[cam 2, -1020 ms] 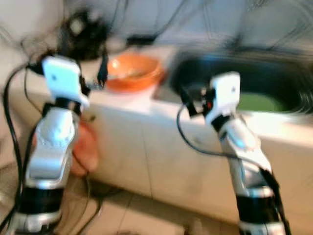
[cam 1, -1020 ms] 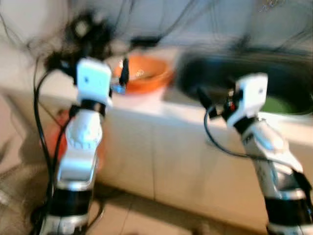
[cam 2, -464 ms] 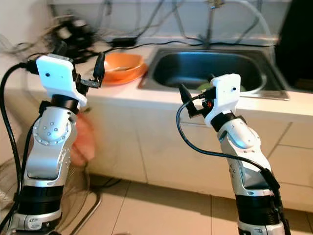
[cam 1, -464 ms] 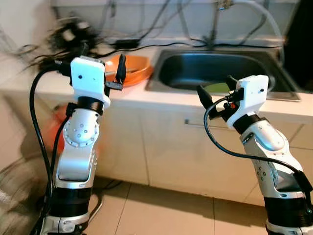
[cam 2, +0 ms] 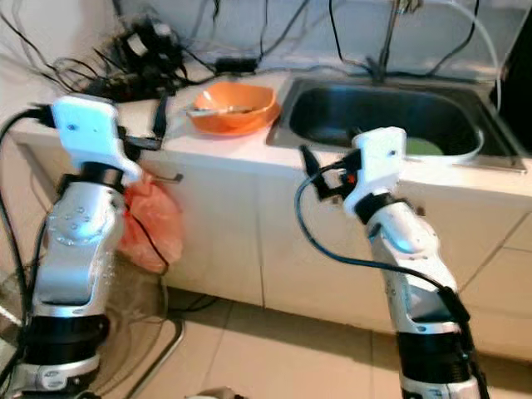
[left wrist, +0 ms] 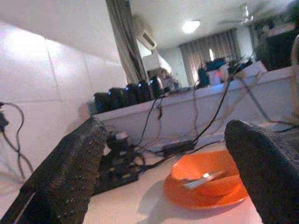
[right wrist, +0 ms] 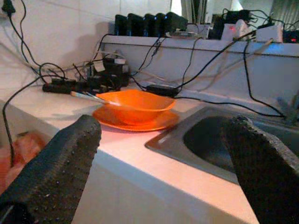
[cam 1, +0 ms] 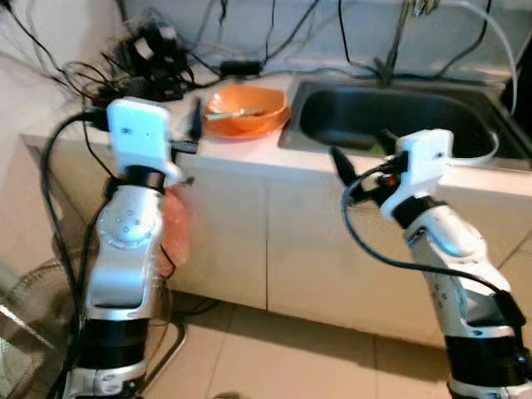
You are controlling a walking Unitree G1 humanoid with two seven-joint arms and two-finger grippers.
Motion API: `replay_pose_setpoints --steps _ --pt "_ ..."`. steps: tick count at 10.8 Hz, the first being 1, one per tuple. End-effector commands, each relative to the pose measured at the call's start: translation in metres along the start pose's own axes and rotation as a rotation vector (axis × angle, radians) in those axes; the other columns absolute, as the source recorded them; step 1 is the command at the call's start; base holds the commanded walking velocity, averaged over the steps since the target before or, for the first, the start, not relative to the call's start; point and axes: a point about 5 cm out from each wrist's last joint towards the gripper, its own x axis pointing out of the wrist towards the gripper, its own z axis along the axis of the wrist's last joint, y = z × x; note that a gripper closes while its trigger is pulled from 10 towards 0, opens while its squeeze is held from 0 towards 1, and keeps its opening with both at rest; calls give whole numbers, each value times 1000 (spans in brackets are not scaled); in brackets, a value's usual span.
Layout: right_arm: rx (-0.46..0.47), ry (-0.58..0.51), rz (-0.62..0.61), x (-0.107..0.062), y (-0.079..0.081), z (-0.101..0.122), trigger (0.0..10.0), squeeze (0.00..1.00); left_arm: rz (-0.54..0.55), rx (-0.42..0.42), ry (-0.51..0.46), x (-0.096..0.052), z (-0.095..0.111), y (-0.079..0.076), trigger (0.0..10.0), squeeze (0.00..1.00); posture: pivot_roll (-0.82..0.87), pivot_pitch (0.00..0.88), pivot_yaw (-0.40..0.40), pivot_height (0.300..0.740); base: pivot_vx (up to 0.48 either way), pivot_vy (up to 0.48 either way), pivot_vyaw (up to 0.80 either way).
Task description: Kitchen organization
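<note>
White counter [cam 1: 249, 154] runs across the upper part of the frame, with pale cabinet doors below it and tiled floor at the bottom. On it, upper centre, sits an orange bowl [cam 1: 246, 109] on an orange plate, with a utensil [left wrist: 196, 179] lying inside. To its right is the dark sink [cam 1: 399, 125], where something green [cam 2: 424, 146] lies near the front edge. A tangle of black cables [cam 1: 150, 62] fills the upper left corner, and a pink bag [cam 2: 150, 223] hangs at the cabinet, left of centre. Both arms are raised before the counter edge: the left gripper [cam 1: 194, 125] near the bowl, the right gripper [cam 1: 362, 158] in front of the sink. Both have fingers spread apart and hold nothing. I judge this as the approach step; nothing is grasped yet. The next move probably needs the left gripper to reach forward over the plate rim and close on the bowl's edge, without tipping the utensil.
</note>
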Motion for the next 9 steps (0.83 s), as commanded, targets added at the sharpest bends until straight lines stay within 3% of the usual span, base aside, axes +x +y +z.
replay_pose_setpoints --steps 1,3,5,7,9 --pt "-7 -11 -14 0 -2 4 10000 0 -13 6 -2 3 2 -3 10000 0 84 5 79 740 368 0 0" --pt "-5 -16 -16 0 -1 4 10000 0 -25 8 -4 4 3 -5 10000 0 85 3 83 740 480 0 0" --pt "-1 -17 -19 0 0 4 10000 0 -45 -3 -20 2 5 -9 10000 0 84 3 85 740 0 0 -225" --pt "0 -22 -17 -1 0 4 10000 0 -52 -5 -20 2 6 -10 10000 0 83 5 85 740 0 0 -800" --pt "-3 -24 -21 -1 0 4 10000 0 -32 -11 -15 3 6 -7 10000 0 83 7 89 740 0 0 0"
